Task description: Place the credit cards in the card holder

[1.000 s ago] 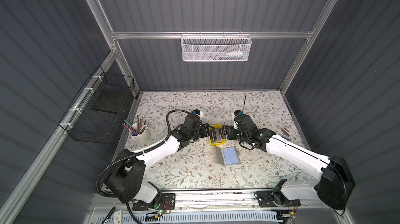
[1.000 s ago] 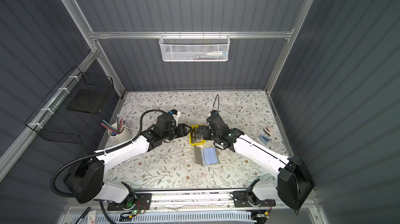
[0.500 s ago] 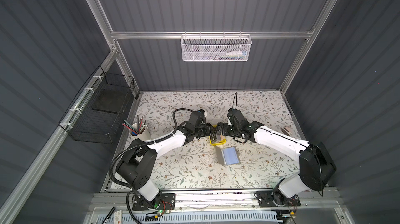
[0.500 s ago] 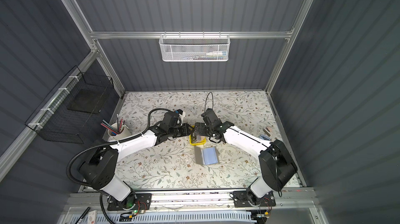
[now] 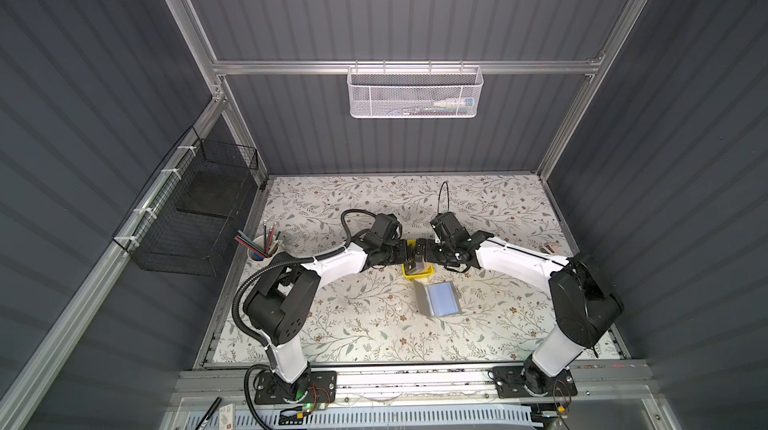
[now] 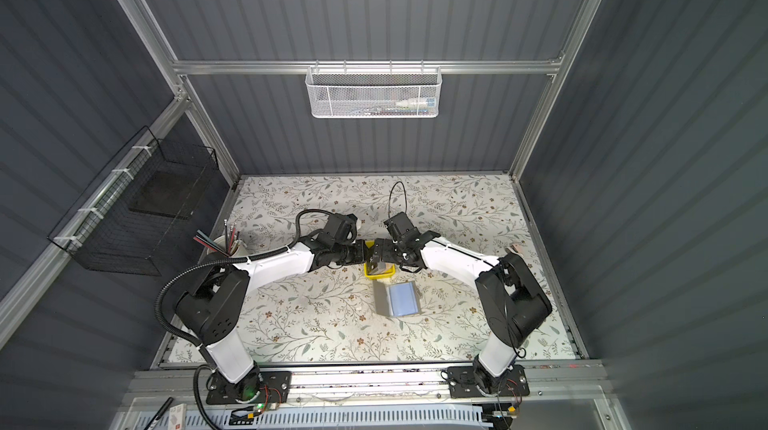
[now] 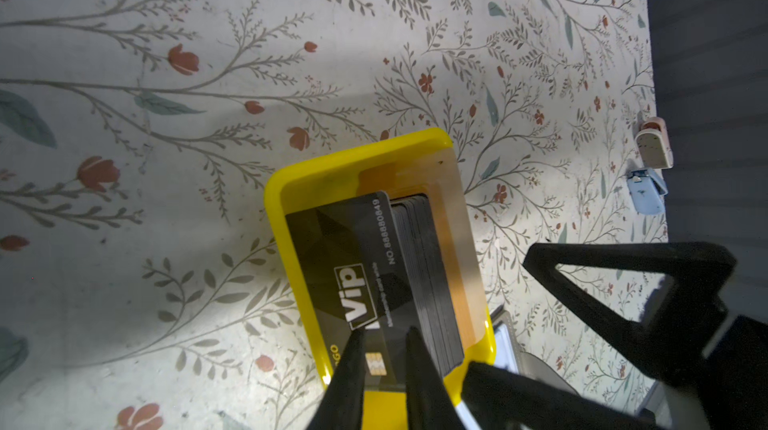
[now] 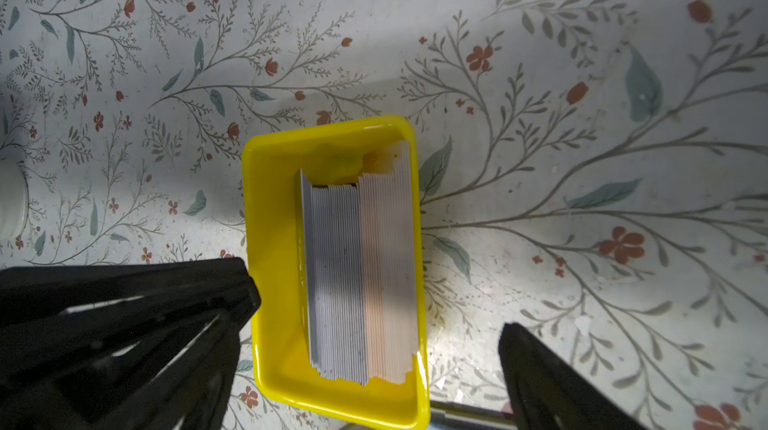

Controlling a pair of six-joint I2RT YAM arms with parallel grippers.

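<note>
The credit cards (image 7: 424,266) stand on edge in a yellow tray (image 7: 332,162): several black ones, with tan ones (image 7: 453,220) behind them. The front black "VIP" card (image 7: 345,266) leans away from the stack. My left gripper (image 7: 385,330) has its jaws narrowed to a small gap around that card's chip end. My right gripper (image 8: 378,315) stands wide open astride the tray (image 8: 270,241). In both top views the grippers (image 5: 409,257) (image 5: 422,255) meet over the tray (image 6: 379,272). The card holder (image 5: 440,299) (image 6: 397,299) lies open just in front of it, showing bluish sleeves.
A cup of pencils (image 5: 262,249) stands at the table's left edge. A black wire basket (image 5: 199,207) hangs on the left wall, and a white mesh basket (image 5: 415,93) on the back rail. Small clips (image 7: 646,195) lie near the right edge.
The left jaws have narrowed around the front card. Both arms have changed pose, and their grippers have drawn closer together over the tray. The right gripper has stayed wide open.
</note>
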